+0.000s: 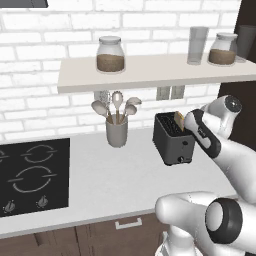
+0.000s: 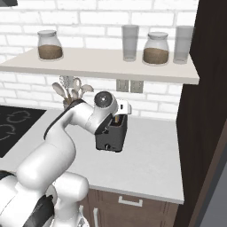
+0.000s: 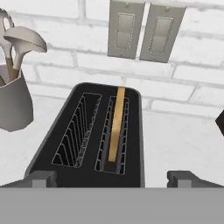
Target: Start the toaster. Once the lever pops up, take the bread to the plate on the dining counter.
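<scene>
The dark toaster (image 1: 172, 140) (image 2: 111, 135) (image 3: 87, 131) stands on the pale kitchen worktop below the shelf. One thin slice of bread (image 3: 116, 124) (image 1: 179, 121) stands upright in its right-hand slot as the hand view shows it, and the other slot is empty. My gripper (image 3: 113, 178) hovers just above the near end of the toaster, open, with nothing between its fingers. A small round knob (image 1: 181, 159) sits low on the toaster's end face. The plate and the dining counter are out of view.
A grey utensil holder (image 1: 116, 131) (image 3: 13, 105) with ladles stands left of the toaster. A black hob (image 1: 30, 172) lies further left. The shelf (image 1: 150, 70) with jars hangs overhead. Two wall outlets (image 3: 140, 30) sit behind. A dark tall cabinet (image 2: 208, 111) bounds the right.
</scene>
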{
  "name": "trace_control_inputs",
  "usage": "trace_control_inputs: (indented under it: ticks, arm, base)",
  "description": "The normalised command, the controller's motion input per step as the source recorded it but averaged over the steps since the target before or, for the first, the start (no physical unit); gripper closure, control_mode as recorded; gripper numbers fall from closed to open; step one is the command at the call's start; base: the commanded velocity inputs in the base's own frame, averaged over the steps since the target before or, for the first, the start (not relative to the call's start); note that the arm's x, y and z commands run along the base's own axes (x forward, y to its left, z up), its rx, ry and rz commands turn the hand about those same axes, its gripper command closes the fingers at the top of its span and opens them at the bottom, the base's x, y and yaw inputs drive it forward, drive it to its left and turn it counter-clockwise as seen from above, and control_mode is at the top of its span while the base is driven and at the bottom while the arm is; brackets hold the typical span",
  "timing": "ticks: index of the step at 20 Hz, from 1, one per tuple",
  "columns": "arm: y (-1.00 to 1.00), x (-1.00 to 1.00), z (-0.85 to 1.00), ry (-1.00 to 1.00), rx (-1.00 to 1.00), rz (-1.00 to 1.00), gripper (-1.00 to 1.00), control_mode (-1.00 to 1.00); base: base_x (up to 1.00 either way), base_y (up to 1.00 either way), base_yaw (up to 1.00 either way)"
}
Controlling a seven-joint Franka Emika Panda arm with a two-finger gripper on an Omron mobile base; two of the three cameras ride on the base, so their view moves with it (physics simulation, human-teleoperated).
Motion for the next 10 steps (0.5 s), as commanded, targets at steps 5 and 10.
trace_control_inputs:
  ticks: [5,10]
  arm:
    - [0.0,0.4,-0.08,0.01,0.0,0.0,-1.0,-1.0]
    - [0.0,0.22,-0.04,0.04,0.0,0.0,-1.0,-1.0]
  base:
    - [0.0,0.0,0.0]
    - [0.0,0.0,0.0]
